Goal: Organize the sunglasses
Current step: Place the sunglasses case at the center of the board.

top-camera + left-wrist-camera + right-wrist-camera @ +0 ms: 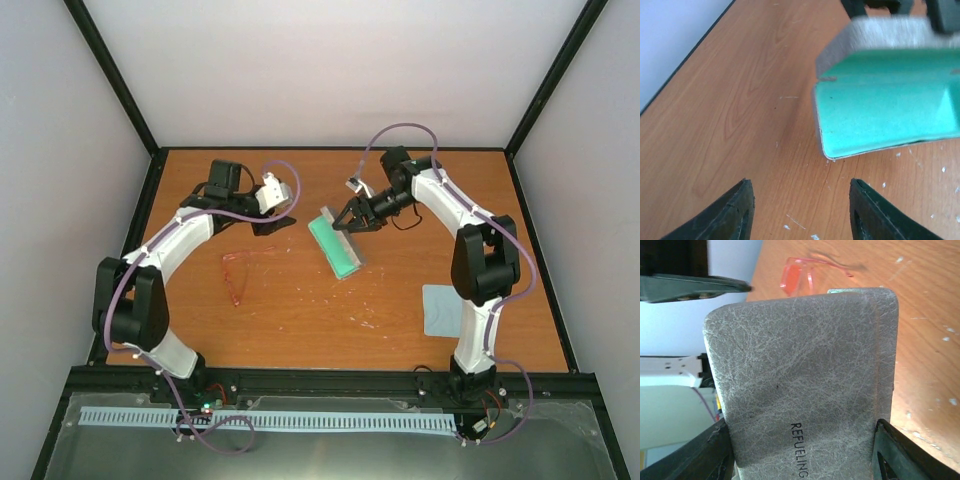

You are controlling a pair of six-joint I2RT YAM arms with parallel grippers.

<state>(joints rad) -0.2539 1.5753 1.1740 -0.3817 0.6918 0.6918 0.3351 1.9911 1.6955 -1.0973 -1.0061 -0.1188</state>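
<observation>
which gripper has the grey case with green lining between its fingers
The right gripper: its jaws grip the grey case with green lining, while the left gripper hangs open and empty.

I see the sunglasses (237, 272) as a translucent red-pink, frame and lenses alike. The case (800, 375) is grey outside, with a fine whitish crackle pattern like worn leather and small black lettering; its lining is a flat mint green. The cloth (441, 310) is light blue. My table (300, 325) is orange-brown with wood grain, flecked with tiny white specks. The fingers of the left gripper (800, 182) and the right gripper (802, 432) look near black with a greenish tint. The left arm (175, 240) and right arm (455, 200) are white with black joints, and lilac cables (285, 170) loop along them. The walls (340, 70) are pale grey-white, the frame posts (110, 70) black
</observation>
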